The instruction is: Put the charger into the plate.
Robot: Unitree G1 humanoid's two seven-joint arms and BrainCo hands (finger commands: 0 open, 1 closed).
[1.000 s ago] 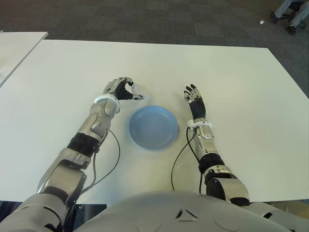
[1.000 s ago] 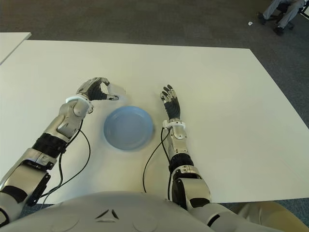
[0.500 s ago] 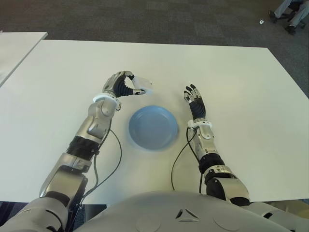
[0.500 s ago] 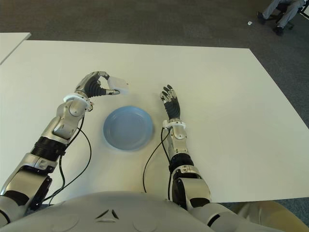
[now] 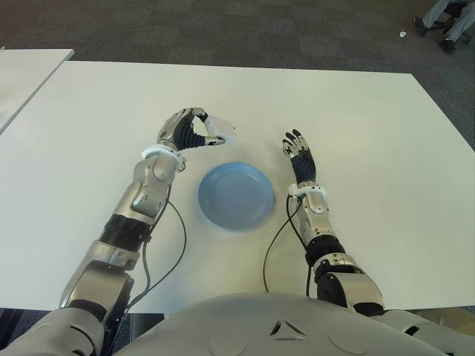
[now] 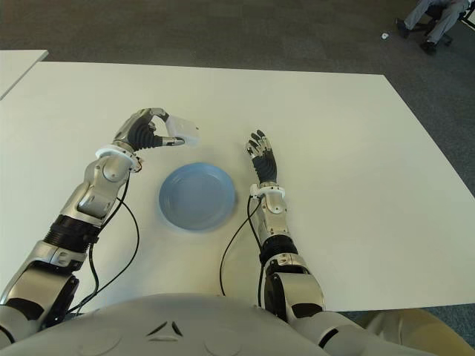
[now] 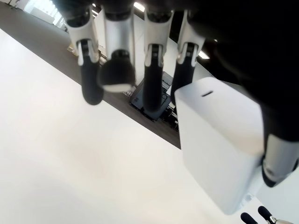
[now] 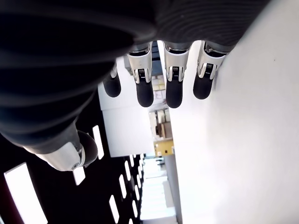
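Note:
My left hand (image 5: 194,132) is shut on the white boxy charger (image 5: 220,129), holding it in the air above the white table (image 5: 356,133), just beyond the far left rim of the plate. In the left wrist view the charger (image 7: 219,149) is pinched between thumb and fingers. The round blue plate (image 5: 235,195) lies on the table between my two arms, with nothing in it. My right hand (image 5: 298,154) shows just right of the plate, fingers extended and holding nothing.
A second white table (image 5: 26,70) shows at the far left edge. A person's legs (image 5: 445,18) are at the top right, on the dark carpet. Black cables (image 5: 278,237) trail from both wrists across the table near the plate.
My left hand has lifted the charger off the table and carried it slightly right and farther away. The right hand has not moved.

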